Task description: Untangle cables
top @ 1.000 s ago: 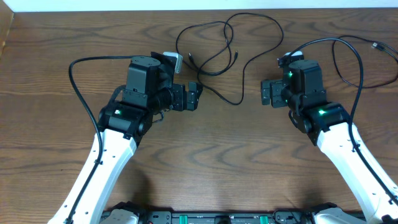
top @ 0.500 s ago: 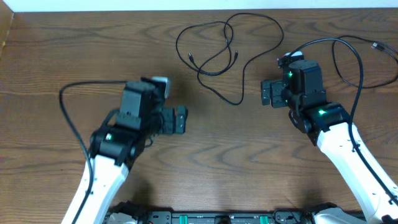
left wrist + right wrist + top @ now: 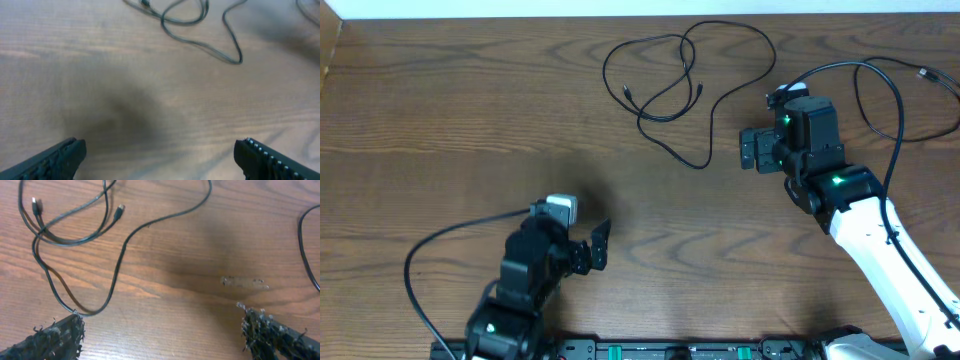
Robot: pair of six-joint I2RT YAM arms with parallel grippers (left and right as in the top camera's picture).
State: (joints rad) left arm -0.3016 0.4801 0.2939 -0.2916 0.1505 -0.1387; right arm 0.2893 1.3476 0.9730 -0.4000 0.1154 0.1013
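Thin black cables lie in loose overlapping loops at the far middle of the table, with two small plug ends close together. I see no white strand. The loops also show in the right wrist view and, blurred, at the top of the left wrist view. My right gripper is open and empty, just right of the loop's nearest bend. My left gripper is open and empty over bare wood near the front, far from the cables.
Another thin black cord with a plug end lies at the far right edge, and a black cable arcs behind the right arm. The wooden table ends at a pale far edge.
My left arm has pulled back from beside the cables toward the table's front edge, its gripper empty. The right arm and the cables have not moved.
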